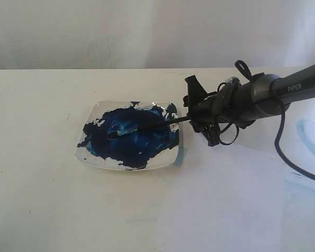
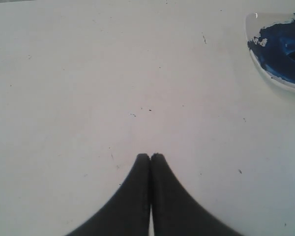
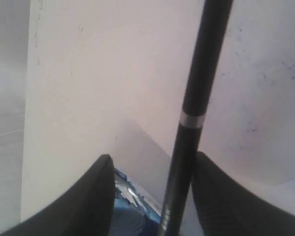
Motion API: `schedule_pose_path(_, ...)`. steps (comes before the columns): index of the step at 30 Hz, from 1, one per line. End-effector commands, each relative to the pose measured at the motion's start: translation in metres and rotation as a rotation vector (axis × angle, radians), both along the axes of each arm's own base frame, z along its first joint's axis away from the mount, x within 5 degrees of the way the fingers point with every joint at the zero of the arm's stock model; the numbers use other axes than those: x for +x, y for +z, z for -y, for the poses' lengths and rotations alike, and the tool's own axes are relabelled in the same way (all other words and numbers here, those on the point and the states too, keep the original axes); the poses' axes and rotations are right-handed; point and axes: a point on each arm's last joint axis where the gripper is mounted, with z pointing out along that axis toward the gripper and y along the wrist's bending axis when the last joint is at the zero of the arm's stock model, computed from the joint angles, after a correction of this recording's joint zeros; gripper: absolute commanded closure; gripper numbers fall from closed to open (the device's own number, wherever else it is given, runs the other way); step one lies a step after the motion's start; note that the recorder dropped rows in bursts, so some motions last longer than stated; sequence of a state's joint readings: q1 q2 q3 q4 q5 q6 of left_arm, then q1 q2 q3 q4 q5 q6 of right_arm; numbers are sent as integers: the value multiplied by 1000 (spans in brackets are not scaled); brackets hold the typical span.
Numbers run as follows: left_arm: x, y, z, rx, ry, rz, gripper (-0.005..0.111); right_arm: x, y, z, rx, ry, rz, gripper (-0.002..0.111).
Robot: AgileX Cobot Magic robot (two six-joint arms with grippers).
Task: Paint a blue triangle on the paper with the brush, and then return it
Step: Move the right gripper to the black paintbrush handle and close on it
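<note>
Exterior view: the brush (image 1: 147, 127) has its long axis close to level across the frame. Bristle tip points left and slightly down, resting in the dark blue paint on the square plate (image 1: 101, 111). The handle runs right, out over the plate's right rim and into the right gripper (image 1: 198, 113). That arm comes in from the right edge and hangs just beside the plate. The paper (image 1: 252, 194) lies under and to the right of the arm, a bit brighter than the table (image 1: 37, 105), with faint pale-blue smears near the right edge.

Right wrist view: the black handle of the brush (image 3: 192, 98), with its thin silver band, passes between the fingers of the right gripper (image 3: 153, 156). The jaws stand apart, much wider than the handle. The handle sits just beside one finger (image 3: 221, 196) with a clear gap to the other (image 3: 96, 196), so it is not pinched between both. Whether it touches the near finger I cannot tell. A bit of blue plate shows low between the fingers.

Left wrist view: the left gripper (image 2: 150, 156) has its fingertips pressed together on nothing, over bare table (image 2: 88, 73). One plate (image 2: 254, 34) corner shows at the frame edge, well apart from it.
</note>
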State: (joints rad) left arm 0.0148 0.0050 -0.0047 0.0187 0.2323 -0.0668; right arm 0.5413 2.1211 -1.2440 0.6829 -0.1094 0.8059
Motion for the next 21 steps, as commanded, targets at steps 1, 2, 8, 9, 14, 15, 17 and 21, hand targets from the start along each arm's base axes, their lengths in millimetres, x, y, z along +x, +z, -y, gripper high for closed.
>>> schedule_pose_path(1,0,-1,0,-5,-4,-1,107,2,1,1,21,-24,-4,62)
schedule_pose_path(2,0,-1,0,-5,-4,-1,107,2,1,1,26,-29,-8,62)
schedule_pose_path(8,0,-1,0,-5,-4,-1,107,0,-10,0,40,-45,-55,67)
schedule_pose_path(9,0,-1,0,-5,-4,-1,107,0,-10,0,43,-50,-53,73)
schedule_pose_path(14,0,-1,0,-5,-4,-1,107,1,-10,1,52,-62,-49,78)
schedule_pose_path(15,0,-1,0,-5,-4,-1,107,1,-9,1,53,-63,-47,78)
schedule_pose_path(17,0,-1,0,-5,-4,-1,107,1,-9,1,53,-65,-43,78)
schedule_pose_path(21,0,-1,0,-5,-4,-1,107,2,-9,1,55,-71,-32,78)
